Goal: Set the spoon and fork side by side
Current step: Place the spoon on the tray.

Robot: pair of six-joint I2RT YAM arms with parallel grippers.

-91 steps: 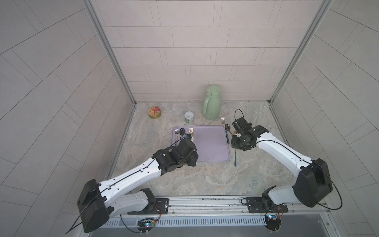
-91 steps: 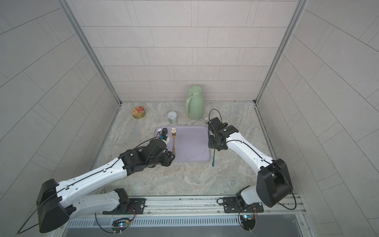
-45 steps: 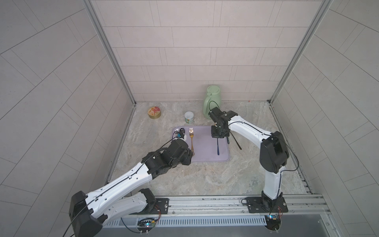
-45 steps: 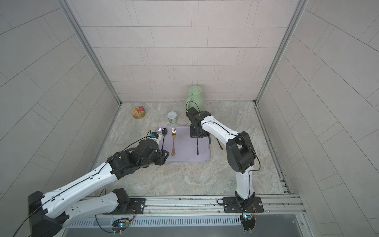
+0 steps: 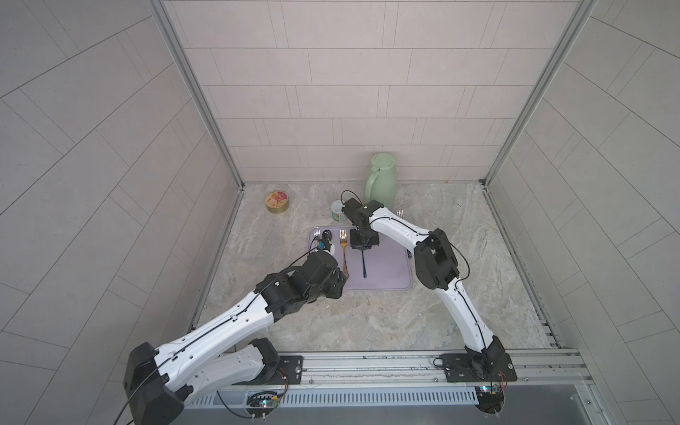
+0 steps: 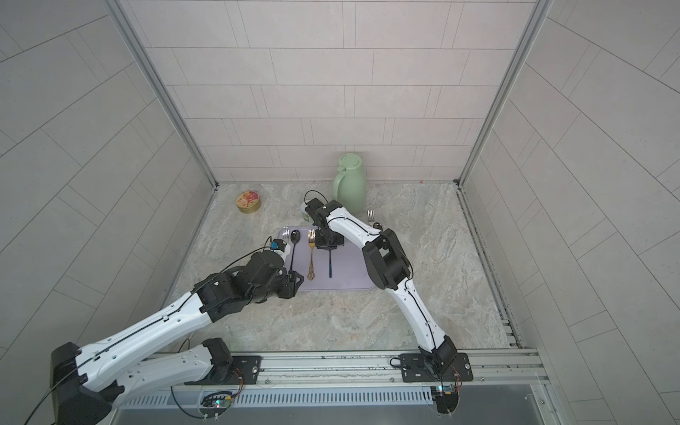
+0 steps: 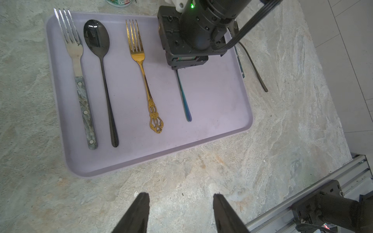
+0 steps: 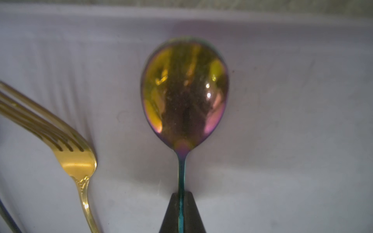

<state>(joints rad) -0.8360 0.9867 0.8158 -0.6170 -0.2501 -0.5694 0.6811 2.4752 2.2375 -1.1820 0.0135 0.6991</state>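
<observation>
Placing step: the iridescent rainbow-tinted metal spoon (image 8: 184,92) is being set down on the lilac rectangular plastic tray (image 7: 212,105), parallel to the gold ornate-handled fork (image 7: 141,66) and near it, bowl and tines pointing the same way.
Right gripper (image 8: 181,201): clenched on the spoon's thin neck just below the bowl, as seen in the right wrist view.
Left gripper (image 7: 179,201): released and empty, held over the marbled tabletop just off the tray's near edge.
Spoon contact: the handle appears to lie on or just over the tray in the left wrist view; full contact cannot be told.
Already paired: a silver fork with a marbled handle (image 7: 76,60) and a black spoon (image 7: 101,60) lie side by side on the far side of the gold fork.
Next move, as judged: the right jaws are to be opened only once the spoon is resting, then lifted straight up so that the handle is not dragged out of line.
Change since one second ago: the right gripper was then off the tray's right edge with the spoon; it has been carried across to beside the gold fork.
Change, left arm: it has moved only slightly to the left.
</observation>
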